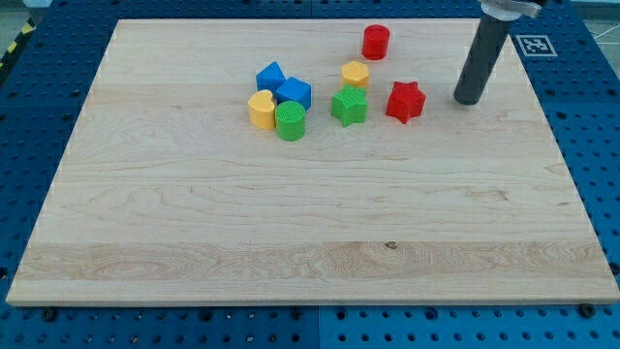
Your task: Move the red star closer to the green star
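Note:
The red star lies on the wooden board in the upper right part of the view. The green star lies just to its left, with a small gap between them. My tip rests on the board to the right of the red star, a short gap away and not touching it. The rod rises from there to the view's top right.
A yellow hexagon sits above the green star and a red cylinder further up. To the left are a green cylinder, a yellow heart and two blue blocks. The board's right edge is nearby.

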Controlling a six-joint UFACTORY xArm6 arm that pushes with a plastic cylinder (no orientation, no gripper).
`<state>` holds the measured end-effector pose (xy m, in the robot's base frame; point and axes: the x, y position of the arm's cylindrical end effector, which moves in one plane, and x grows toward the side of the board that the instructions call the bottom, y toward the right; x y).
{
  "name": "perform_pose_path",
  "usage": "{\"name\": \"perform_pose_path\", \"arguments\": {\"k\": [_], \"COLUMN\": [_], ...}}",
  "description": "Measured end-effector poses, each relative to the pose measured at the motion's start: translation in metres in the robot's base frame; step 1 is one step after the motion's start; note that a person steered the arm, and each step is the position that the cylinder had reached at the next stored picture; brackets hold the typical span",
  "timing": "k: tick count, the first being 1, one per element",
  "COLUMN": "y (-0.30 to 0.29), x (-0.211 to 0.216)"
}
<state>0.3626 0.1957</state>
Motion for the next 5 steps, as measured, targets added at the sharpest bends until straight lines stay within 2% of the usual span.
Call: {"name": "perform_pose_path", "arguments": {"k": [5], "y": [-0.109], "x": [0.002]}}
